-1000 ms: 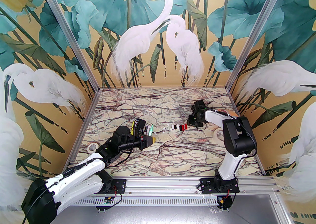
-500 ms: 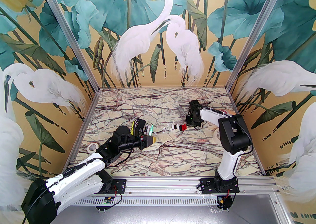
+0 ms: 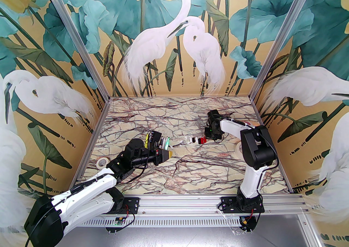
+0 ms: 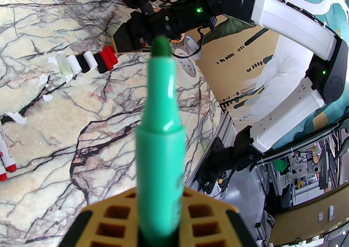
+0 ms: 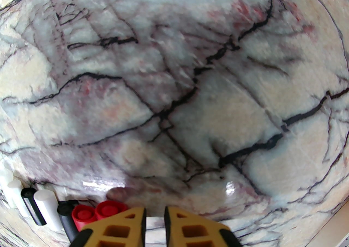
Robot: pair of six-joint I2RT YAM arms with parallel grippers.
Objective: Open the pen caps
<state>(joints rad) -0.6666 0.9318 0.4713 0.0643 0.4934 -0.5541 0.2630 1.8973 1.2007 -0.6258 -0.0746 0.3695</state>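
My left claw [image 4: 161, 202] squeezes a green marker [image 4: 161, 131] with its tip bare. My right claw [image 5: 155, 214] is slightly open with nothing in it, just beside the pen caps [image 4: 87, 62] lined up on the surface [image 5: 190, 90].

Your top cam sits high behind the bases [image 3: 242, 203], looking down and forward over the whole table [image 3: 190, 164]. Left wrist cam is low and rolled, facing right across the table toward the right arm [image 4: 294, 22]. Right wrist cam looks down at the marble from close. All three catch the pen caps [image 3: 195, 140].
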